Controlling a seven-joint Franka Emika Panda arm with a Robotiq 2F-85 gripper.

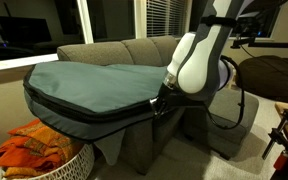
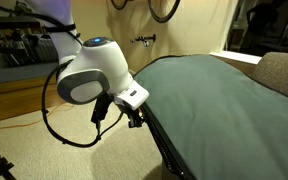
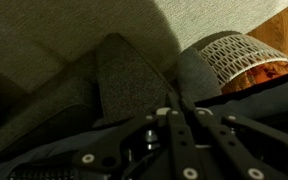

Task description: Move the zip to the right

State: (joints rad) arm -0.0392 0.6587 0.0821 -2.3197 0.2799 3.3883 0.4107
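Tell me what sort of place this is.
Most likely a home living room: a grey upholstered sofa with a big teal-grey bag lying on it, a woven basket of orange cloth beside it, and what looks like carpet on the floor.

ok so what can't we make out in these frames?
- The zip: not discernible in any view. It is too small and dark against the zipper band, and the gripper covers that spot in both exterior views.
- Grip: the gripper is shut, but the wrist view is too dark to show whether it holds anything.
- The bag: cut off by the right edge in an exterior view.
- The basket: cut by the bottom edge.
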